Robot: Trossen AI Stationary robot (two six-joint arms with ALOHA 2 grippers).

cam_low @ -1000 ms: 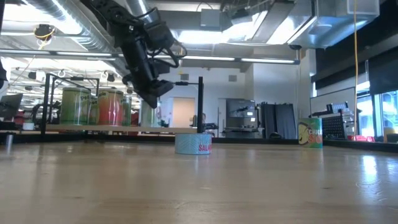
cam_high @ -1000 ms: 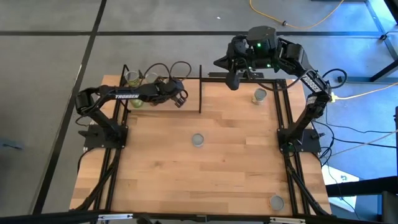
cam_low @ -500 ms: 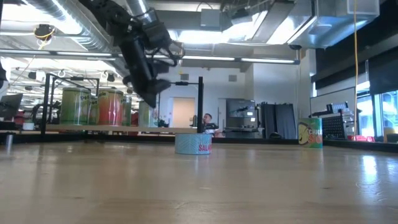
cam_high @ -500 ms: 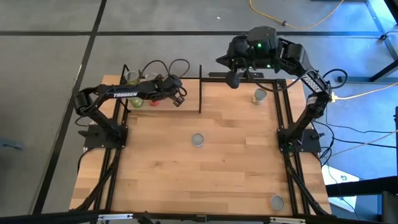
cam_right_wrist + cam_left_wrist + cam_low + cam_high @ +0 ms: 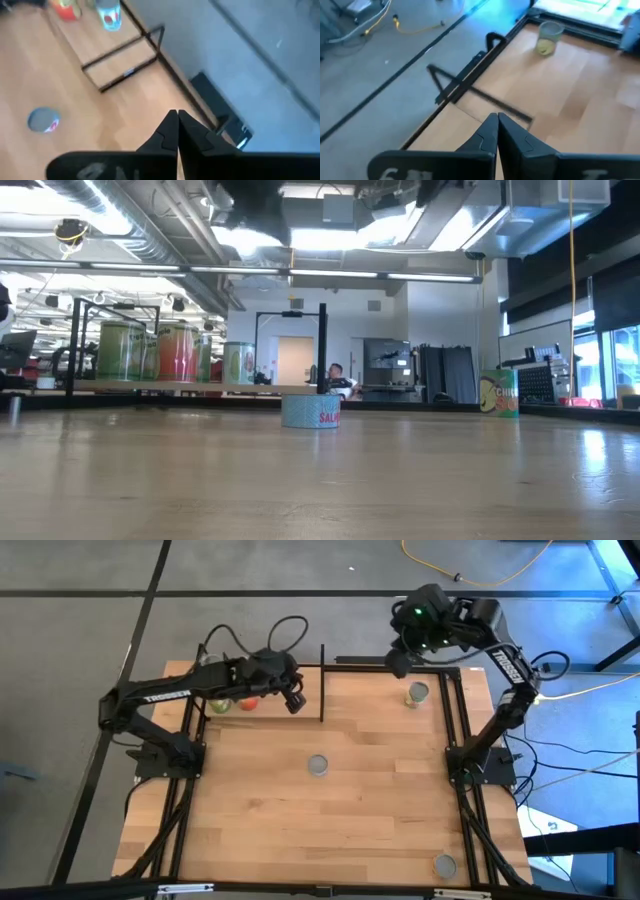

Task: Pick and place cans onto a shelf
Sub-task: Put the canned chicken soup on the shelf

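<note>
Cans, judged light, stiff and smooth-walled: apt to slip from a shallow pinch, unlikely to dent. Best taken across the round wall, below the silvery top, from straight above.

Found the squat grey-blue can near the middle of the counter, well apart from both arms. Found the green-yellow can by the far right corner, and the near-edge can alone at the front right. Counted at least three shelved cans upright on the shelf at the far left corner; could not rule out more behind them.

Saw the left claw hung over the shelf's inner end, beside the black upright post, fingers pressed together with nothing between them, as seen past the left wrist. Reached there on an arm stretched long from its base at the left edge, passing above the shelved cans.

Saw the right claw raised at the far edge of the counter, near the green-yellow can but not over it, fingers likewise pressed together and empty. Carried on an arm folded high from its base at the right edge, wrist turned back toward the shelf.

Judged either claw in need of spreading before any descent on a can.
</note>
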